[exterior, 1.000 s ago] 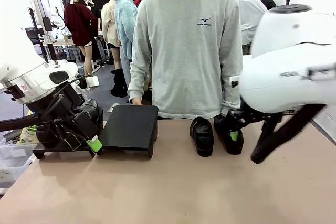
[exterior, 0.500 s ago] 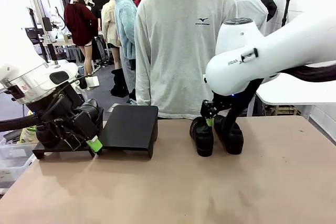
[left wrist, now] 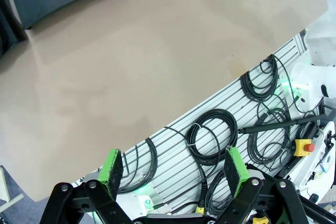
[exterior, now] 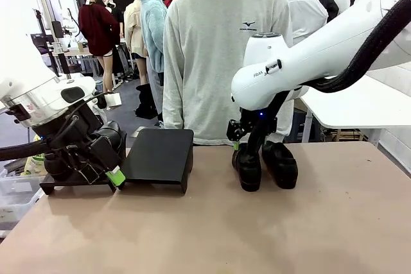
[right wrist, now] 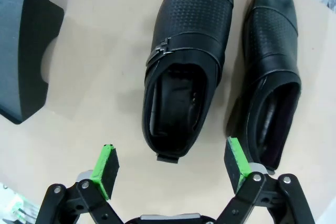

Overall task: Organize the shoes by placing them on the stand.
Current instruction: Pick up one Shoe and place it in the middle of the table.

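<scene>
Two black perforated leather low-cut shoes [right wrist: 181, 77] sit side by side on the beige tabletop [exterior: 257, 235], well right of the low matte-black flat-topped stand [exterior: 157, 155]. Right pincer [right wrist: 170, 153] hangs over the buckled shoe's heel, released, jaws wide, empty. Left pincer [left wrist: 176, 161] is released, empty, beside the stand. A person in a grey sweatshirt [exterior: 221, 56] stands behind.
</scene>
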You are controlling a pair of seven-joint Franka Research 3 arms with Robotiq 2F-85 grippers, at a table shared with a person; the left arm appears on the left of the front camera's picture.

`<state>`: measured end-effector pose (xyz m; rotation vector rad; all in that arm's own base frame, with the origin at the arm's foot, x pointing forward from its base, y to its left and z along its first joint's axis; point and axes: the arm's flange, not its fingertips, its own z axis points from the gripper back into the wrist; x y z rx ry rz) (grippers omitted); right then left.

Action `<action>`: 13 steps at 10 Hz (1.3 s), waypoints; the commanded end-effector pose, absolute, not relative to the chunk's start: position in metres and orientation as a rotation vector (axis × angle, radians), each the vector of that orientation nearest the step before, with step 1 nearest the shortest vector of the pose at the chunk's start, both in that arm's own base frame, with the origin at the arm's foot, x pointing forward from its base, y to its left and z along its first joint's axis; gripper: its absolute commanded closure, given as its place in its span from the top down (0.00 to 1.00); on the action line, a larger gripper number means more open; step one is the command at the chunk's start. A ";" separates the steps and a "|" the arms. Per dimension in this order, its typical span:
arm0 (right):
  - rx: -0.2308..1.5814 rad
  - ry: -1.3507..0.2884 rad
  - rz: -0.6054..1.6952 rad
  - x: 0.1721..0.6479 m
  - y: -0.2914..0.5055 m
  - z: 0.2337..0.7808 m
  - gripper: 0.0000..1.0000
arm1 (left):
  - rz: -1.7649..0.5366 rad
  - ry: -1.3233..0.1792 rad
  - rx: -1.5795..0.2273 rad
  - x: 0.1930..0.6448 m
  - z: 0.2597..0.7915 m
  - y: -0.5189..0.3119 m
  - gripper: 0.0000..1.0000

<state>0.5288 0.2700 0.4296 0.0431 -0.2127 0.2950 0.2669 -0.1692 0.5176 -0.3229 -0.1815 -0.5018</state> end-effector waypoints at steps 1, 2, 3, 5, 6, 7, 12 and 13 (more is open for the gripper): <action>0.033 -0.222 0.282 0.520 0.255 0.430 1.00 | -0.512 -0.189 -0.324 0.269 0.517 -0.168 1.00; 0.043 -0.213 0.295 0.529 0.270 0.430 1.00 | -0.512 -0.189 -0.324 0.269 0.517 -0.168 1.00; 0.059 -0.243 0.276 0.528 0.279 0.426 1.00 | -0.512 -0.189 -0.324 0.269 0.517 -0.168 1.00; 0.020 -0.292 0.181 0.532 0.325 0.418 1.00 | -0.512 -0.189 -0.324 0.269 0.517 -0.168 1.00; -0.002 -0.289 0.132 0.537 0.335 0.411 1.00 | -0.512 -0.189 -0.324 0.269 0.517 -0.168 1.00; 0.010 -0.258 0.102 0.544 0.339 0.399 1.00 | -0.512 -0.189 -0.324 0.269 0.517 -0.168 1.00; 0.021 -0.194 0.029 0.562 0.330 0.365 1.00 | -0.512 -0.189 -0.324 0.269 0.517 -0.168 1.00; 0.035 -0.182 0.029 0.566 0.328 0.359 1.00 | -0.512 -0.189 -0.324 0.269 0.517 -0.168 1.00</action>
